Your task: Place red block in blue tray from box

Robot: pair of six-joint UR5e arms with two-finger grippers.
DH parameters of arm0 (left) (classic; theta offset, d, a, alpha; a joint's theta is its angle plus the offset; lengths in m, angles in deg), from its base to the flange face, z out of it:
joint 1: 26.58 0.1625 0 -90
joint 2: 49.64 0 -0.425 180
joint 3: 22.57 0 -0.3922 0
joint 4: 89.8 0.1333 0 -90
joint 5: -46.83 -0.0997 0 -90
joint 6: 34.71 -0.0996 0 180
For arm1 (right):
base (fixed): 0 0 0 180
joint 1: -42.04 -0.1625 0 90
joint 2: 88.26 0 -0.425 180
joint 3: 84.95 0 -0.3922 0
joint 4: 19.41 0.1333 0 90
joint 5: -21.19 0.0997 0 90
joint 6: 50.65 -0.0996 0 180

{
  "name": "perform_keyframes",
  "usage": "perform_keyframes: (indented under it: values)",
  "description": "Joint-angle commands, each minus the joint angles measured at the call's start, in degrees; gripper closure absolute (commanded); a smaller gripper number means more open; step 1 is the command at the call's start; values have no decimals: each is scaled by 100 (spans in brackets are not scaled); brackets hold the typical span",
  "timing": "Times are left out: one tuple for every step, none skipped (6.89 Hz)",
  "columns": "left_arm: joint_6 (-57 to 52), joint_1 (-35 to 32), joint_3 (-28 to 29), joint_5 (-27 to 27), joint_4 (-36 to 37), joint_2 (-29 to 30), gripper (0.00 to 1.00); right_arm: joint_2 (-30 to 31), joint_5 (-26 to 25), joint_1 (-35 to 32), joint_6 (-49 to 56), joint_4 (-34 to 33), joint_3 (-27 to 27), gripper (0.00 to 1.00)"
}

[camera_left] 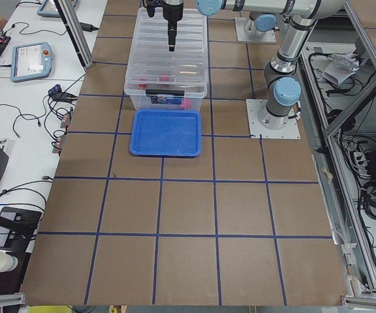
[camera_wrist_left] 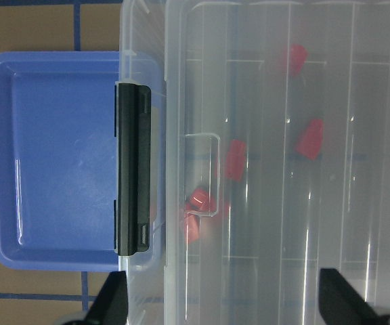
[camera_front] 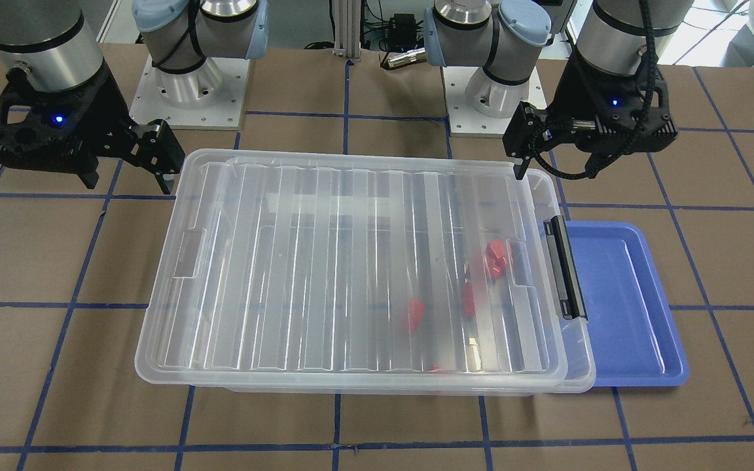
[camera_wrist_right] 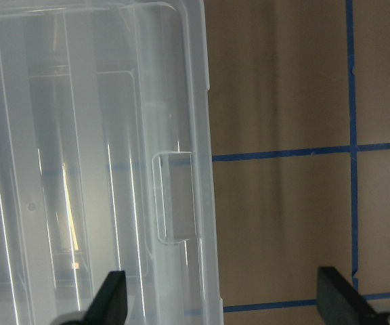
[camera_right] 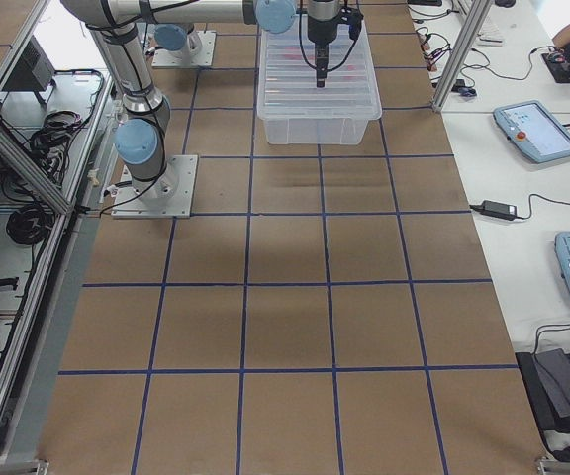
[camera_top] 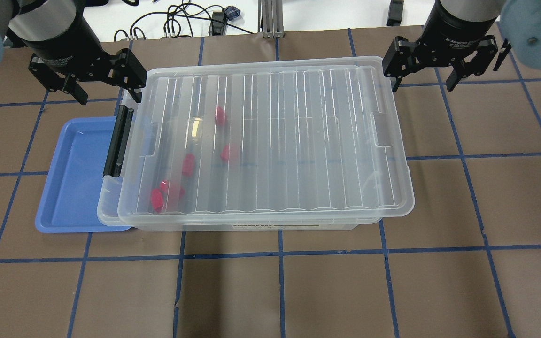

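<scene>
The box is a clear bin with its ribbed lid on and a black latch at its left end. Several red blocks lie inside near that end, seen through the lid; they also show in the left wrist view. The blue tray sits empty beside the latch end, its edge tucked under the box rim; it also shows in the front view. My left gripper is open above the box's far left corner. My right gripper is open beyond the box's far right corner, holding nothing.
The table is brown with blue grid lines. Both arm bases stand on white plates on the near side of the box. Cables and a post lie past the far edge. Bare table surface lies in front of the box.
</scene>
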State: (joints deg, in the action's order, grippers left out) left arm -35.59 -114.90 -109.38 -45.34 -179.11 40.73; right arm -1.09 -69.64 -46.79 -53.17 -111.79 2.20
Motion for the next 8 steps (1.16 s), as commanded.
perform_keyframes:
  values:
    - [1, 0, -3, 7, 1, -2, 0, -443, 30, 7, 23, 184, 127, 0]
    - [1, 0, -3, 7, 1, -2, 0, -647, 39, -11, 15, -67, 197, 0]
    - [-17, 0, -3, 7, 1, 7, 0, -858, 13, -11, 41, -470, 424, 0]
    - [-17, 0, -3, 7, 1, 7, 0, -895, -48, -11, 93, -996, 679, 0]
    - [-26, 0, -3, 7, 1, 15, 0, -913, -57, -2, 111, -1376, 933, 0]
    - [-26, 0, -3, 7, 1, 15, 0, -913, -84, 7, 120, -1771, 1084, 0]
    - [-35, -9, -3, -2, 1, 7, 0, -913, -214, 24, 120, -1818, 1103, 0]
    - [-35, -9, -12, -2, -8, -2, 0, -913, -381, 33, 146, -1819, 1103, 0]
